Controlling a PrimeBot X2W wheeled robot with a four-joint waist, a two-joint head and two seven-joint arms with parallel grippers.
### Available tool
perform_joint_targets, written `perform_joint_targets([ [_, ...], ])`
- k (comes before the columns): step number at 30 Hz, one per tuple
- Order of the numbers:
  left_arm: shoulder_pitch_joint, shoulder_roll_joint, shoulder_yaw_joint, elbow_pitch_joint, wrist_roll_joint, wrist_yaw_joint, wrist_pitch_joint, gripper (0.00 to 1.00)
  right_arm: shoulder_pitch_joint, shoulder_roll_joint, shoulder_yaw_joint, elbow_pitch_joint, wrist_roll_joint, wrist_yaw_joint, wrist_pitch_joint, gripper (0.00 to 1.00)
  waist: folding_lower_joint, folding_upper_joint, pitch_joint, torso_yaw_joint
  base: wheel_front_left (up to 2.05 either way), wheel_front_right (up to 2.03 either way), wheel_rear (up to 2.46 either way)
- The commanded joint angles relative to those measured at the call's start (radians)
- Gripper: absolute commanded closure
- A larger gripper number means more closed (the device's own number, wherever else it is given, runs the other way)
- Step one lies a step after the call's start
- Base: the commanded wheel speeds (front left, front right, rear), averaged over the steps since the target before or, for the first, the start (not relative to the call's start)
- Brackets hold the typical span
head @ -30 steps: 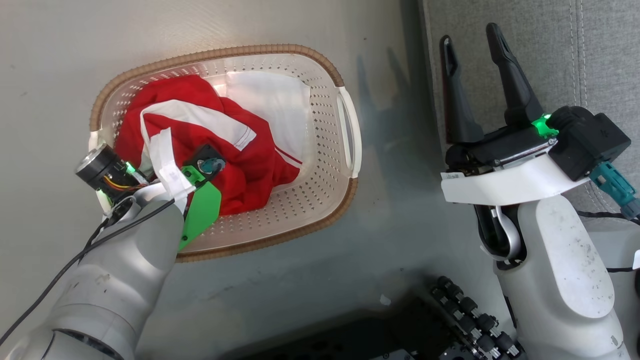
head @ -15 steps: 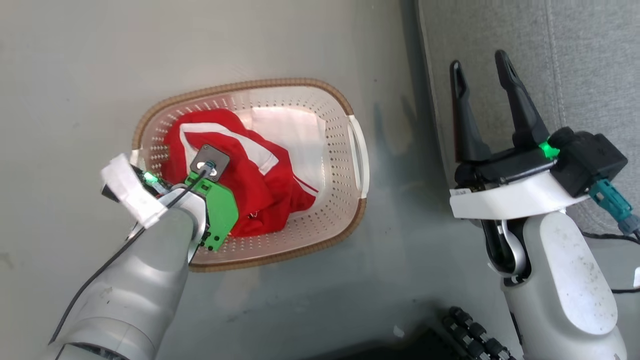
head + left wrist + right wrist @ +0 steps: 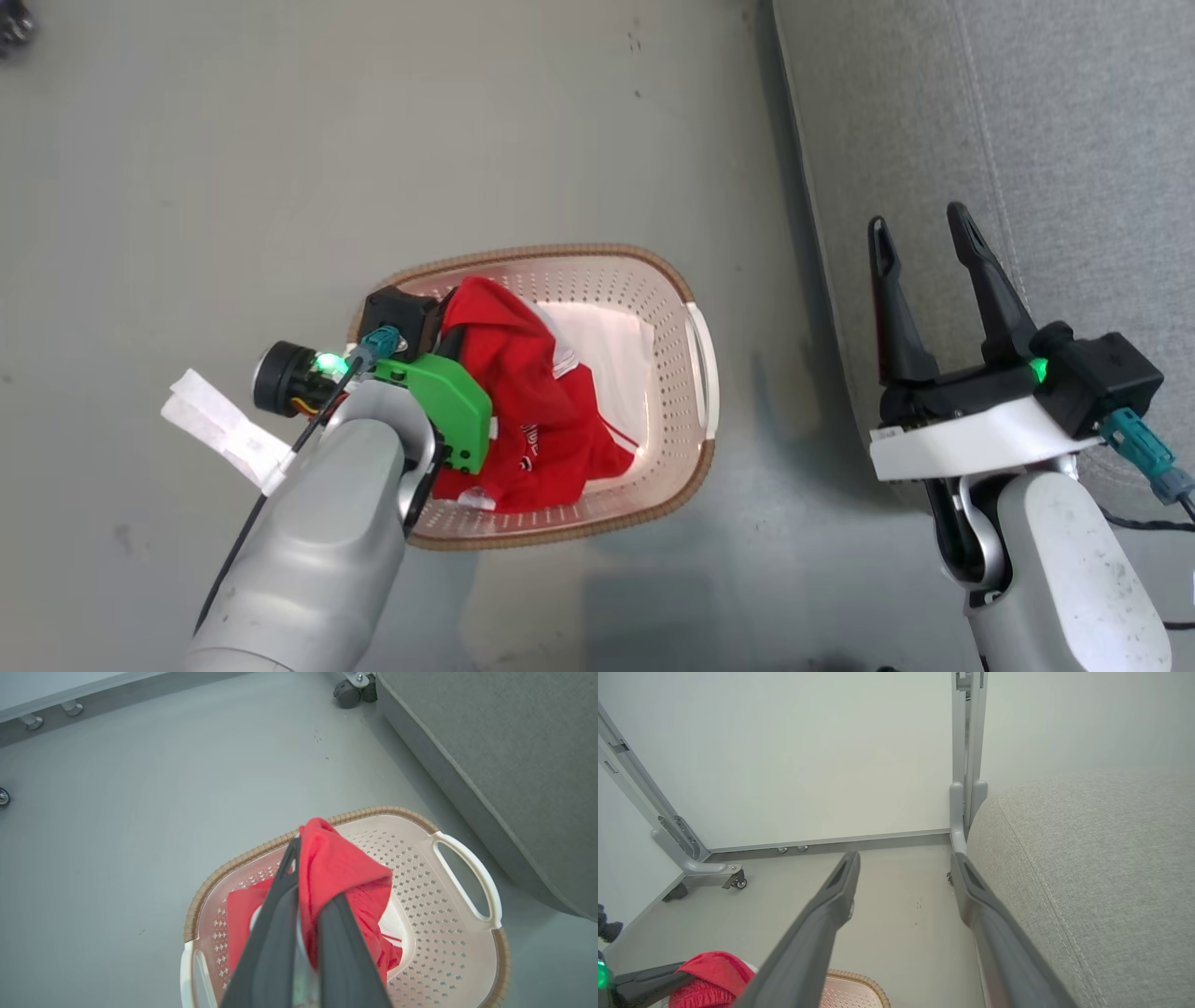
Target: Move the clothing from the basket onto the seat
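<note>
The cream basket [image 3: 560, 254] stands on the grey floor, left of the grey seat [image 3: 1027, 140]. Red clothing [image 3: 532, 411] with white panels is bunched inside it. In the left wrist view my left gripper [image 3: 310, 877] is shut on a fold of the clothing [image 3: 341, 868], which drapes over the fingertips above the basket [image 3: 373, 812]. The bulk of the garment still hangs down into the basket. My right gripper [image 3: 920, 224] is open and holds nothing, over the left edge of the seat. The right wrist view shows that gripper [image 3: 906, 858] beside the seat [image 3: 1087, 858], with the clothing [image 3: 710, 970] at the lower left.
Grey floor surrounds the basket. A metal frame on a caster [image 3: 735, 882] stands by the white wall, and another caster [image 3: 348, 693] sits at the seat's far corner. A white tape tag [image 3: 224, 429] hangs off my left wrist.
The head camera has shifted, so the basket looks smaller and lower. My left wrist has turned and risen, pulling a fold of red clothing up. The right gripper has stayed open.
</note>
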Motion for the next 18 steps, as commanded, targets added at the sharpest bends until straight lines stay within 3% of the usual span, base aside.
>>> perform_joint_targets([
  [1, 0.022, 0.002, -0.006, -0.036, -0.014, 0.007, -0.008, 1.0, 0.022, -0.003, -0.006, 0.002, -0.009, 0.0, 0.0, 0.0, 0.0001, -0.0001, -0.09, 0.04, 0.0, 0.0, 0.0],
  [8, 0.104, 0.005, -0.004, -0.281, -0.048, 0.029, -0.019, 1.0, 0.083, -0.002, -0.025, -0.02, -0.016, 0.0, 0.026, 0.0, 0.0001, -0.0001, -0.166, 0.062, 0.0, 0.0, 0.0],
  [18, 0.254, 0.066, 0.078, -0.734, -0.029, 0.04, -0.018, 1.0, 0.145, 0.004, -0.029, -0.065, -0.021, 0.0, 0.069, 0.0, 0.0001, -0.0001, -0.254, 0.082, 0.0, 0.0, 0.0],
])
